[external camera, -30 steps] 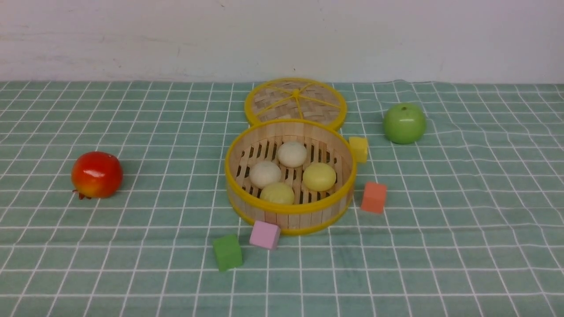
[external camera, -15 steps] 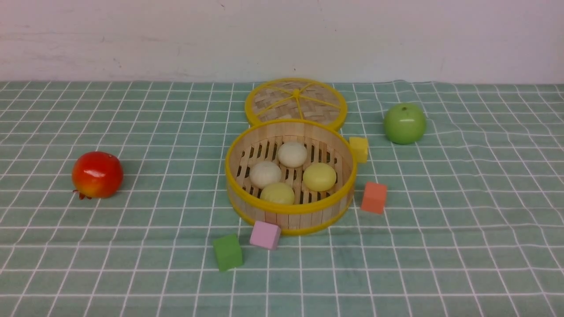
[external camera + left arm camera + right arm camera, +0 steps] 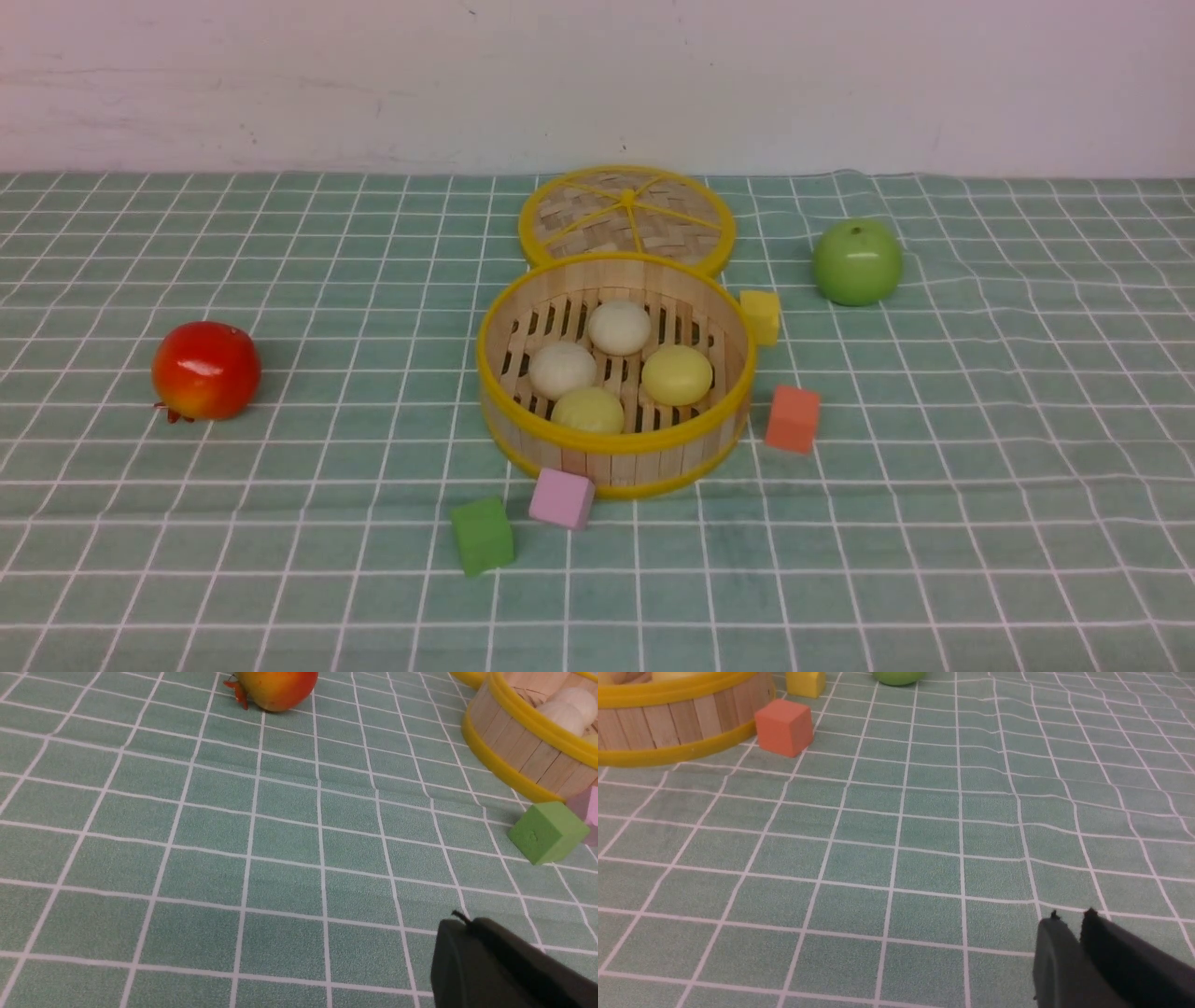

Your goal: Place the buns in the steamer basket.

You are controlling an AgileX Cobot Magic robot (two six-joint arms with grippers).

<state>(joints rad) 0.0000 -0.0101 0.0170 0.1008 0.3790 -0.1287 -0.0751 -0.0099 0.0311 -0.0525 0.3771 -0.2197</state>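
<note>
Four buns, two cream and two yellow, sit in the steamer basket; four cubes ring it. My left fingers are clenched; my right fingers stand slightly parted, empty.

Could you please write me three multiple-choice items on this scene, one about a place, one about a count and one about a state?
1. Where is the pink cube?
A. Against the near side of the steamer basket
B. Beside the green apple
C. On the woven lid

2. How many buns lie in the steamer basket?
A. Two
B. Three
C. Four

3. In what state is the steamer basket?
A. Covered by its lid
B. Uncovered, the lid lying flat behind it
C. Tipped on its side

Answers:
1 A: the front view shows the cube at the basket's near wall.
2 C: two cream-white and two pale yellow domes rest on the slatted floor.
3 B: the basket stands upright and uncovered, lid on the cloth behind it.
</note>
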